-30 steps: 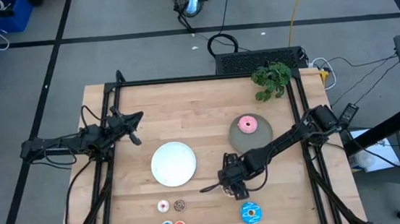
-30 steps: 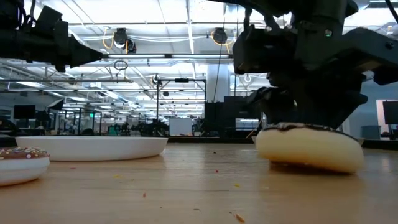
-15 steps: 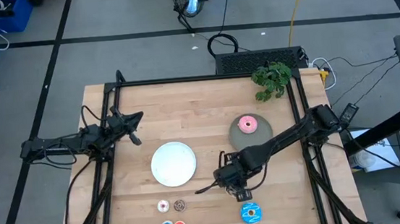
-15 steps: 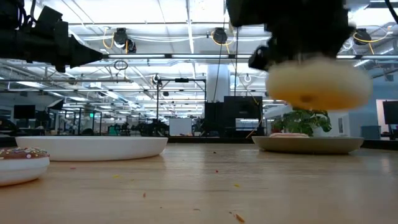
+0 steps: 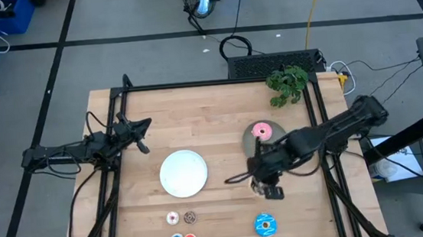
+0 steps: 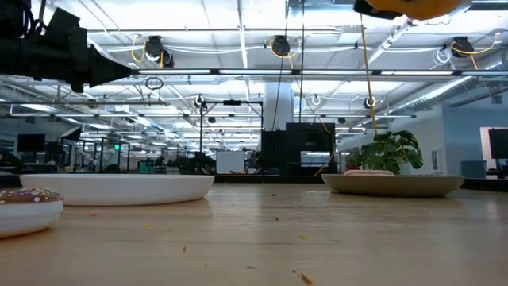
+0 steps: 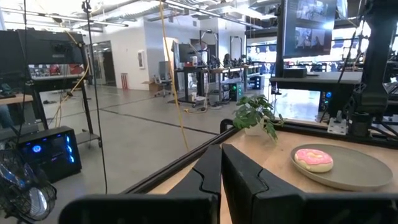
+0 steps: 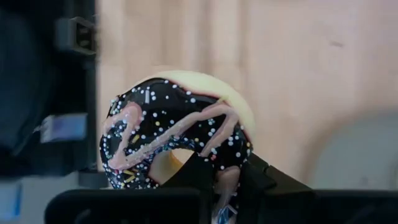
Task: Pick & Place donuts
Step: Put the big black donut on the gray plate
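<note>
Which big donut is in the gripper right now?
The brown-iced donut, gripped by the right gripper. The pink donut sits on the grey plate; the blue donut lies on the table.

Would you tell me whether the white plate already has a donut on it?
No, in the high view the white plate lies bare, while the pink donut sits on the grey plate.

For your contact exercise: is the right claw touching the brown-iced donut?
Touching. The right wrist view shows the right claw with its fingers pinched through the ring of the brown-iced donut, gripping its rim.
</note>
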Controlling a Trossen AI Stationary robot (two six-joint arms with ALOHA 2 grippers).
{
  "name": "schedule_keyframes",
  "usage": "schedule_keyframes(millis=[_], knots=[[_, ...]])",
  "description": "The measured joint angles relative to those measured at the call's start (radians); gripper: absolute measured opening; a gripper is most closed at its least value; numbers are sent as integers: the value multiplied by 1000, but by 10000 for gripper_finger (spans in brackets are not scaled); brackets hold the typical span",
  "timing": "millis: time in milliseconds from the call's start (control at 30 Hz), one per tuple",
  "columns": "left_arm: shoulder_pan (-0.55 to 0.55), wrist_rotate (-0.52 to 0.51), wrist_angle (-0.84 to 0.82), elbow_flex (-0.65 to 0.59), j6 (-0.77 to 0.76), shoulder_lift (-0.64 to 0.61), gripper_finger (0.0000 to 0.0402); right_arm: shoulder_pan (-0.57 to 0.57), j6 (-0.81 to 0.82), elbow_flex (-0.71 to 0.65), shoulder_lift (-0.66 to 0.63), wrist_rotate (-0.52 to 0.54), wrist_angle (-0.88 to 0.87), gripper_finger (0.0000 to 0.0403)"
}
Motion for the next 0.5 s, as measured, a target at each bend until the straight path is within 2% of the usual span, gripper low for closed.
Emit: schedule_keyframes(millis=[133, 500], knots=[[0, 0, 0, 0, 0, 0, 17, -1, 73, 0, -46, 60, -57, 25], [0, 0, -3, 0, -23, 0, 17, 4, 148, 0, -50, 57, -123, 25]])
